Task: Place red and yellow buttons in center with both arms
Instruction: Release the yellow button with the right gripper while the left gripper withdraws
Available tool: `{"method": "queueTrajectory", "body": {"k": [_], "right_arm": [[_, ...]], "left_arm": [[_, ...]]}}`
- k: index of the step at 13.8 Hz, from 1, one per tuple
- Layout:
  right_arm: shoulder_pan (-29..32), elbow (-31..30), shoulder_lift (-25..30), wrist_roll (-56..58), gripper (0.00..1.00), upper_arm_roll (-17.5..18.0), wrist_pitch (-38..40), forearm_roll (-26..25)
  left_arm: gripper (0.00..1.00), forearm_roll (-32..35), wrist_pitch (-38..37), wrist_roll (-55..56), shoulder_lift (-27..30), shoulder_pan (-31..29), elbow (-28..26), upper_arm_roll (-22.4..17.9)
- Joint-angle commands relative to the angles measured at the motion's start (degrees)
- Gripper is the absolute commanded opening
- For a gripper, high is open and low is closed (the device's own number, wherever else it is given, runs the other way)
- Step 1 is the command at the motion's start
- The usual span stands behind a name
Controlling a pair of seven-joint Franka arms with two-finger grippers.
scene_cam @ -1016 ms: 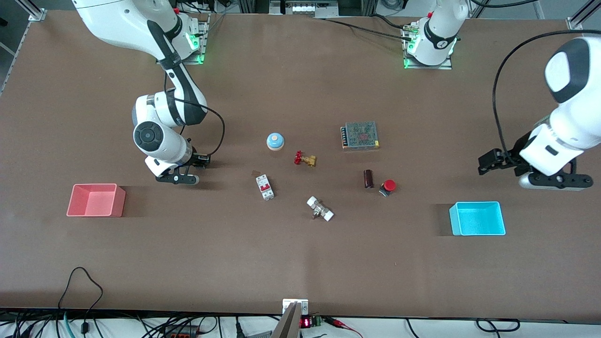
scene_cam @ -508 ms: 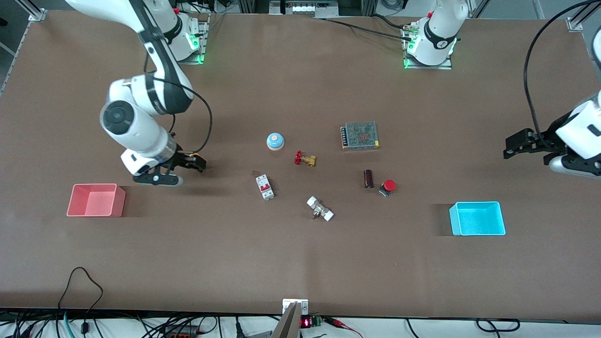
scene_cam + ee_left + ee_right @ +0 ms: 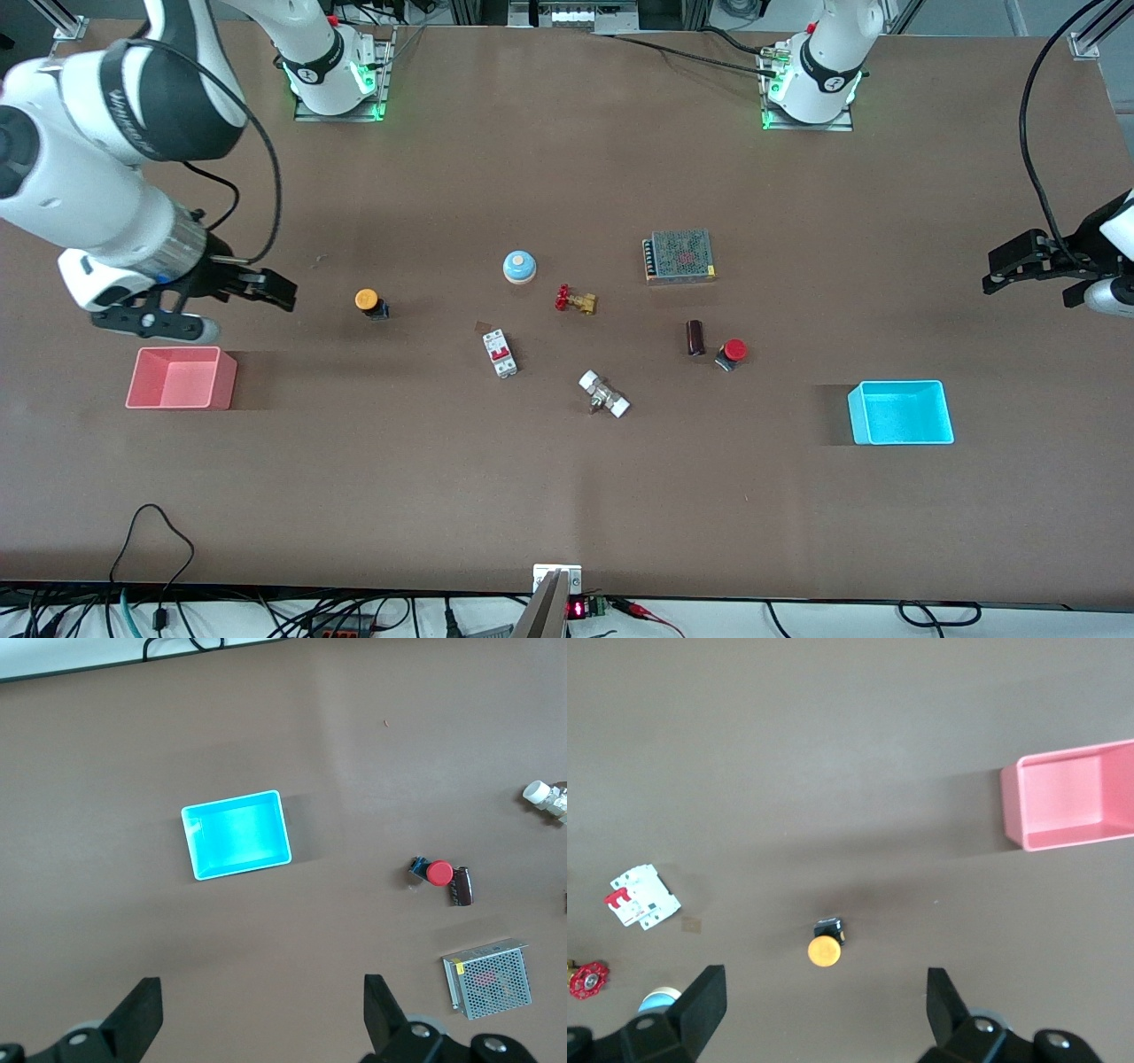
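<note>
The yellow button (image 3: 368, 301) stands free on the brown table toward the right arm's end of the parts cluster, and shows in the right wrist view (image 3: 824, 950). The red button (image 3: 732, 352) lies beside a brown cylinder (image 3: 695, 338) toward the left arm's end, and shows in the left wrist view (image 3: 438, 873). My right gripper (image 3: 282, 294) is open and empty, raised, between the yellow button and the pink bin (image 3: 182, 377); its own view (image 3: 824, 1001) shows the jaws wide apart. My left gripper (image 3: 997, 273) is open and empty, raised near the table's end, with its jaws wide in its own view (image 3: 261, 1014).
A cyan bin (image 3: 899, 412) sits toward the left arm's end. In the middle are a light-blue domed button (image 3: 519, 266), a red-handled brass valve (image 3: 576, 299), a white breaker (image 3: 500, 353), a white-ended valve (image 3: 604, 394) and a mesh-topped box (image 3: 679, 255).
My right gripper has let go of the yellow button, risen and drawn back toward the pink bin. My left arm has drawn farther toward its end of the table.
</note>
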State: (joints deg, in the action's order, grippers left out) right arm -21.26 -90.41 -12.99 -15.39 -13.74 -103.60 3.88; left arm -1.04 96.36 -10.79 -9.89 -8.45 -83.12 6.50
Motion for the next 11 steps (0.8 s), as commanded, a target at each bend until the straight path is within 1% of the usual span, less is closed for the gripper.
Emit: {"method": "queueTrajectory", "body": {"k": [1,3,4,5,6,7,8,9,10,11], "right_arm": [[0.34,4.19,-1.42,3.69,1.0,-4.08,2.44,-0.45],[0.34,5.16,-1.42,8.16,1.0,-6.98,4.45,-0.28],[0.34,5.6,-1.42,9.67,1.0,-8.13,4.81,-0.28],[0.77,6.03,-0.9,10.29,1.0,-8.66,4.98,0.07],[3.56,5.95,0.06,10.9,1.0,-7.36,5.42,0.25],[7.94,6.13,0.51,11.17,1.0,-2.65,6.73,0.16],[14.25,6.74,1.3,11.0,1.0,3.49,7.79,-0.19],[18.84,7.53,1.48,10.91,1.0,8.16,9.28,-0.45],[21.67,8.14,2.61,10.91,1.0,10.99,10.95,-0.54],[22.13,7.89,3.84,11.17,1.0,11.28,11.48,-0.72]], "left_arm": [[1.0,0.78,-0.56,-1.16,2.06,-0.43,-0.99,0.53],[1.0,0.69,0.49,-1.16,4.69,-0.52,-4.23,0.53],[1.0,0.69,2.32,-1.16,6.53,-0.52,-7.12,0.53],[1.0,0.6,4.34,-1.25,8.11,-0.52,-9.84,0.53],[1.0,0.6,4.54,-1.25,8.39,-0.52,-10.3,0.53],[1.0,0.6,4.54,-1.25,8.39,-0.52,-10.22,0.53],[1.0,0.25,4.45,-0.99,8.39,-0.52,-10.05,0.44],[1.0,-0.1,4.45,-0.12,8.39,-0.43,-9.87,0.36],[1.0,-0.1,4.45,0.59,8.39,-0.52,-9.87,0.36],[1.0,-0.19,4.45,0.94,8.39,-0.52,-9.78,0.36]]}}
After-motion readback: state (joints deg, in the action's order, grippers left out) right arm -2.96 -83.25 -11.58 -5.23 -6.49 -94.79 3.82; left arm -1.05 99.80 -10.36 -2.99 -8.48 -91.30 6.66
